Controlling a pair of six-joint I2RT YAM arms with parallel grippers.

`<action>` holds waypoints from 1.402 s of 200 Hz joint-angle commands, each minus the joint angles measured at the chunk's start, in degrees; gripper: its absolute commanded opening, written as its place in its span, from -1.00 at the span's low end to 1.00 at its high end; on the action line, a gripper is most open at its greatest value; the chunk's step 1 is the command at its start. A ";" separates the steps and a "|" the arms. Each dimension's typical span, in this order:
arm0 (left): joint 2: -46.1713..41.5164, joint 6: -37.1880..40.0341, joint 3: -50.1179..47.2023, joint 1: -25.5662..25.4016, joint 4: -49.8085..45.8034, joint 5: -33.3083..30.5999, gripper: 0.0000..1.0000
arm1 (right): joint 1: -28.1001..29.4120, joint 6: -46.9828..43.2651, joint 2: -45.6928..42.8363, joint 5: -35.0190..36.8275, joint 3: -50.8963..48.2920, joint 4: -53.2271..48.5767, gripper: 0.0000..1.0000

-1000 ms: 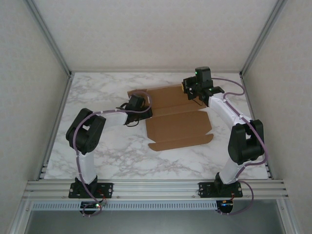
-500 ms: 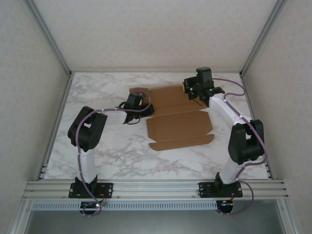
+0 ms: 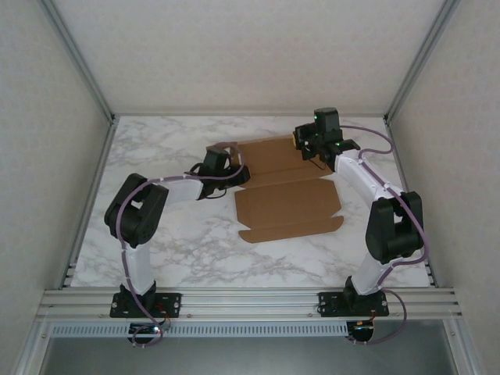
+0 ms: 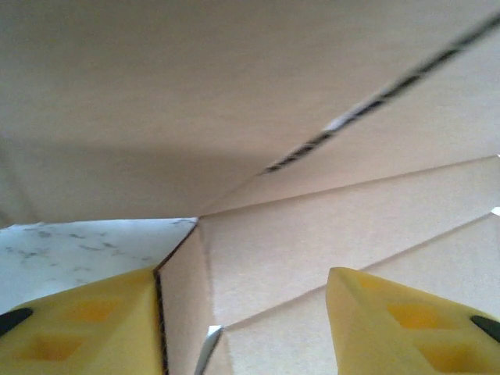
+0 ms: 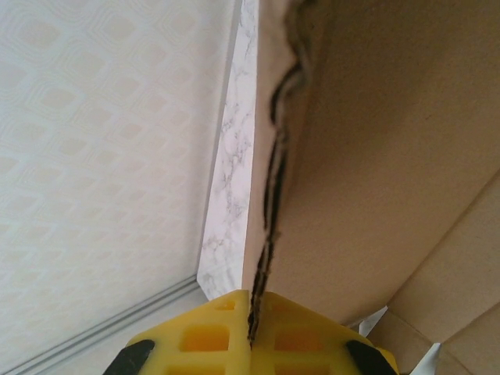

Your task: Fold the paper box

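Clearly, the box lay centred on the tabletop, right end effector pinching its 1 o'clock edge, left end effector spread astride the 10 o'clock flap, which needed folding squarely inward.

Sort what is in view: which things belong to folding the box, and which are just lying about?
Belongs to the job:
- paper box, a brown cardboard sheet on the table
- right gripper, shut on the box's edge
- left gripper, jaws apart at a flap

Not part of the job (fixtures, not loose items):
- marble table
- aluminium frame rail
- patterned walls
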 commanded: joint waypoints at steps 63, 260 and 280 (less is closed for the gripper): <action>-0.94 4.95 1.69 -4.21 -1.14 -3.32 0.06 | 0.67 -0.46 -0.55 0.79 -0.79 -1.01 -0.98; 8.27 5.06 4.46 -5.51 -5.21 -4.87 0.06 | 1.41 -1.12 -1.50 1.15 -1.75 -3.04 -0.99; 7.37 6.03 5.04 -5.51 -6.61 -5.75 0.05 | 1.39 -2.13 -1.58 1.48 -1.26 -3.90 -0.99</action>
